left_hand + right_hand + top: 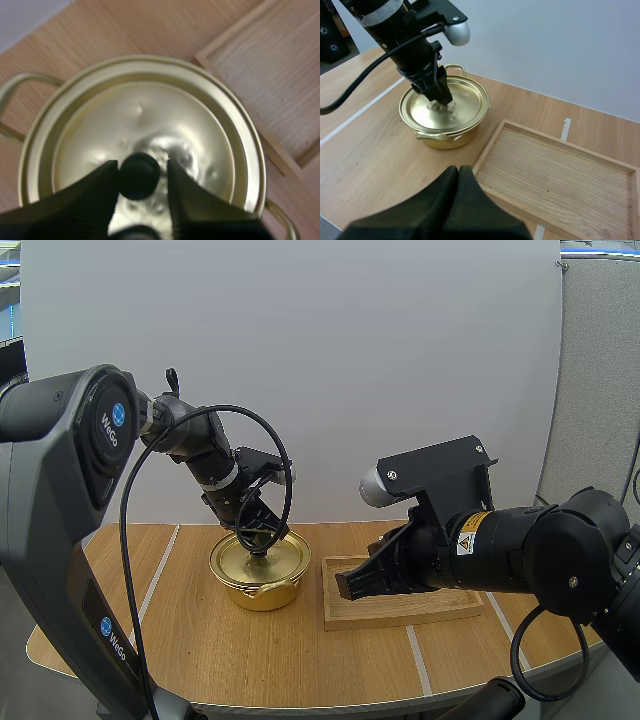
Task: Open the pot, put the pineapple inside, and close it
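My left gripper (142, 168) was down over the pot (262, 590), which stood on the table (190, 640) left of centre. Fingers were a little apart, one on each side of the lid's black knob (139, 176). Both fingers had closed on it, so I call it clamped on the knob, not open around it. The lid (150, 115) sat flat on the pot, seated all round its rim.

Handling, my guess: the lid is thin gold-coloured metal, so light and stiff. It is also shiny and slick, and the dome gives nothing to pinch. The knob is the only hold. It is small, round and smooth, so I should pinch it square across the middle and lift straight up. Off-centre, it would likely squirt out of the pads. The pot looks light too, so it may slide or ride up if the lid catches. The loop handles (11, 87) are thin and a poor hold for my fingers.

Just right of the pot, apart from it, lay the tray (560, 185). It is flat wood with a low rim, stiff and not fragile.

My right gripper (457, 172) hung over the tray's near left corner. Its fingers were pressed together as one wedge, holding nothing.

Counts: one pot, one lid, one knob, two handles, one tray, two grippers.
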{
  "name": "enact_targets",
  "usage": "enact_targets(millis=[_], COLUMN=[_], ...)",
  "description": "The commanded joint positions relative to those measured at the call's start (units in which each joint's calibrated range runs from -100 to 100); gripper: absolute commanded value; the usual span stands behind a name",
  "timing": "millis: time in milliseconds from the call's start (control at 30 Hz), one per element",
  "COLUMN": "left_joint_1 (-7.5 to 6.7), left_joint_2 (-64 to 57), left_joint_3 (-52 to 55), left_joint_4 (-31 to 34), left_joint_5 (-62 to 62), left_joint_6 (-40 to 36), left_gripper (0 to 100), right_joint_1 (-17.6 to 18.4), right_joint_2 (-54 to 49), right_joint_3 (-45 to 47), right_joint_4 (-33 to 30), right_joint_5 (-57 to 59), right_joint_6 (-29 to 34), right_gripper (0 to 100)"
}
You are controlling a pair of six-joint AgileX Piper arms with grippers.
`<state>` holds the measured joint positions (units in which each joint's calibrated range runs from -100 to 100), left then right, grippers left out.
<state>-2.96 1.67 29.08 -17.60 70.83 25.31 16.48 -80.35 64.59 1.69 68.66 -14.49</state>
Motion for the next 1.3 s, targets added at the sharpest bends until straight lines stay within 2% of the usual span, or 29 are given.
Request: enact_targets(millis=[0, 233, 367, 800, 1267], left_joint_1=[-0.04, -0.04, -0.04, -0.04, -0.04], left_joint_2=[0.11, -2.29, -7.62, -36.25, -62.79], left_joint_3=[-0.12, -2.33, -5.41, -13.24, -15.4], left_joint_4=[1.42, 1.68, 1.68, 1.68, 1.68], left_joint_5=[7.72, 17.28, 20.32, 21.91, 29.17], left_joint_6=[1.31, 1.08, 0.38, -1.72, -5.12], left_gripper=[100, 100, 100, 100, 100], right_joint_1=[-0.23, -0.23, -0.23, -0.23, -0.23], right_joint_2=[-0.61, -0.61, -0.61, -0.61, -0.61], right_joint_3=[0.18, 0.18, 0.18, 0.18, 0.18], right_joint_4=[0.19, 0.19, 0.19, 0.19, 0.19], right_joint_5=[-0.67, -0.67, -0.67, -0.67, -0.67], right_joint_6=[-0.45, -0.45, -0.45, -0.45, -0.45], right_gripper=[0, 0, 0, 0, 0])
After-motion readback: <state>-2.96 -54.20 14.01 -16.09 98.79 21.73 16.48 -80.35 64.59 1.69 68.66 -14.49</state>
